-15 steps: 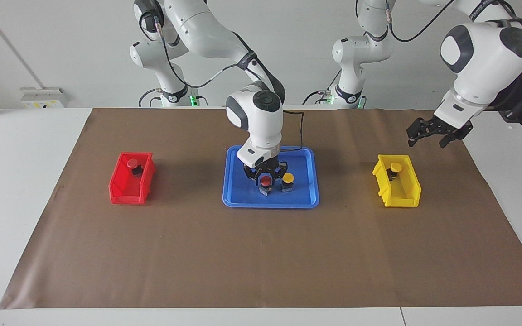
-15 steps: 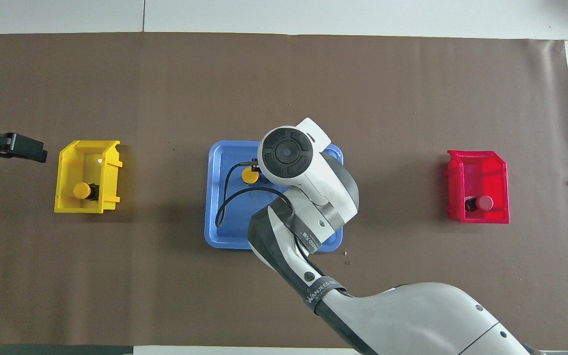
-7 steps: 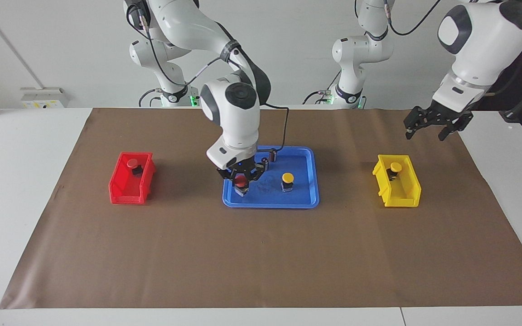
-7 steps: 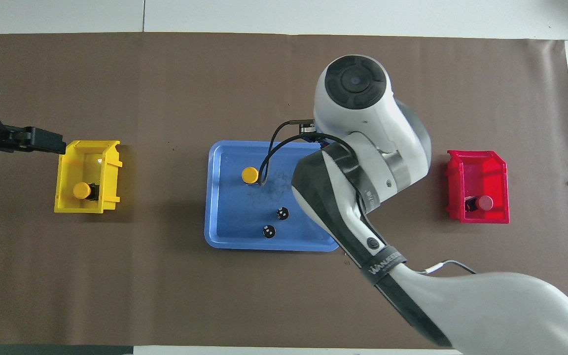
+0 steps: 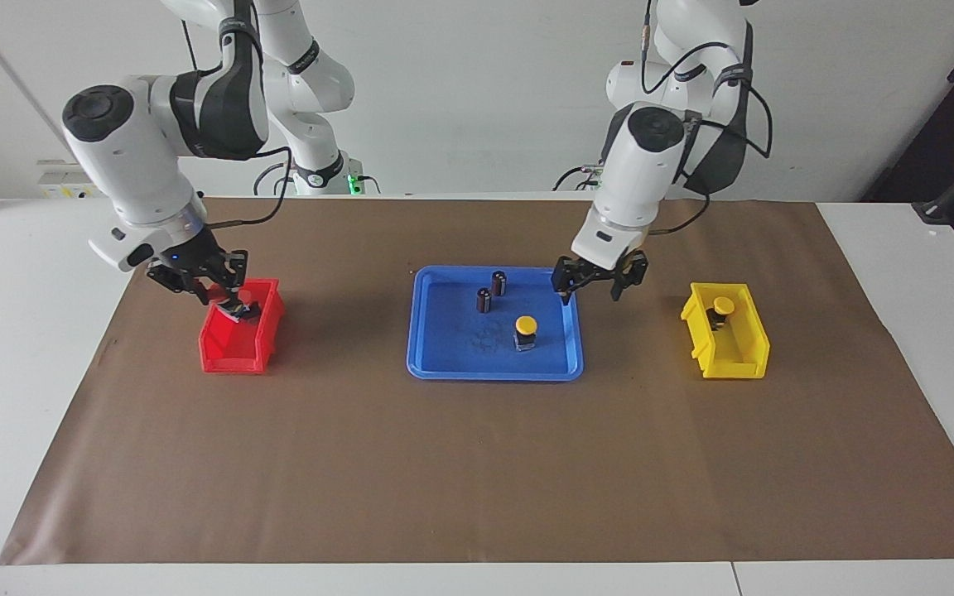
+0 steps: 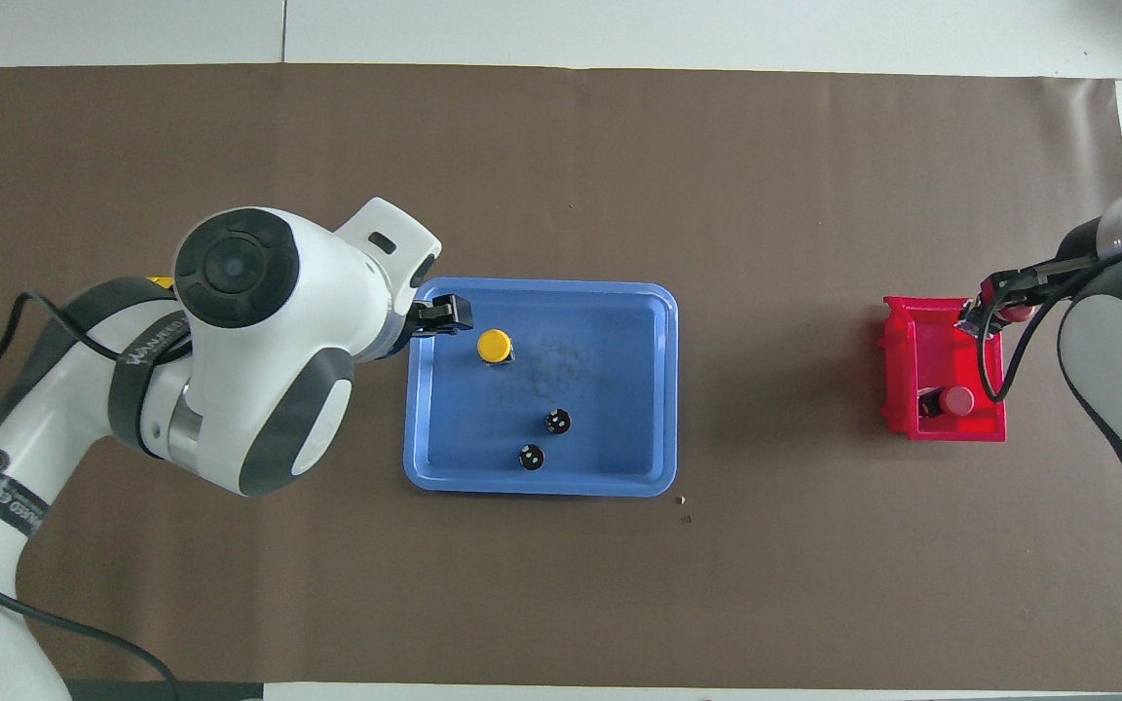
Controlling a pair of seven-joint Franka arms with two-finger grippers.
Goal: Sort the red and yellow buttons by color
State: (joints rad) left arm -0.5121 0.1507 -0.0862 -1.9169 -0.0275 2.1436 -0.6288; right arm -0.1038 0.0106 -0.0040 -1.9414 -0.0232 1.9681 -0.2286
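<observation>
My right gripper (image 5: 224, 296) hangs over the red bin (image 5: 233, 352), shut on a red button (image 6: 1015, 312). In the overhead view, this gripper (image 6: 1001, 304) is at the rim of the bin (image 6: 936, 341) that lies farther from the robots. Another red button (image 6: 958, 399) lies in that bin. One yellow button (image 5: 526, 324) stands on the blue tray (image 5: 493, 374); it also shows in the overhead view (image 6: 494, 346). A second yellow button (image 5: 722, 306) sits in the yellow bin (image 5: 734, 356). My left gripper (image 5: 594, 285) is open and empty over the tray's edge toward the left arm's end.
Two dark capless cylinders (image 5: 498, 283) (image 5: 484, 300) stand on the tray, nearer to the robots than the yellow button. In the overhead view the left arm covers the yellow bin. Brown paper covers the table.
My right gripper lifted the red button off the tray and carried it to over the red bin. My left gripper swung from past the yellow bin to the tray's edge.
</observation>
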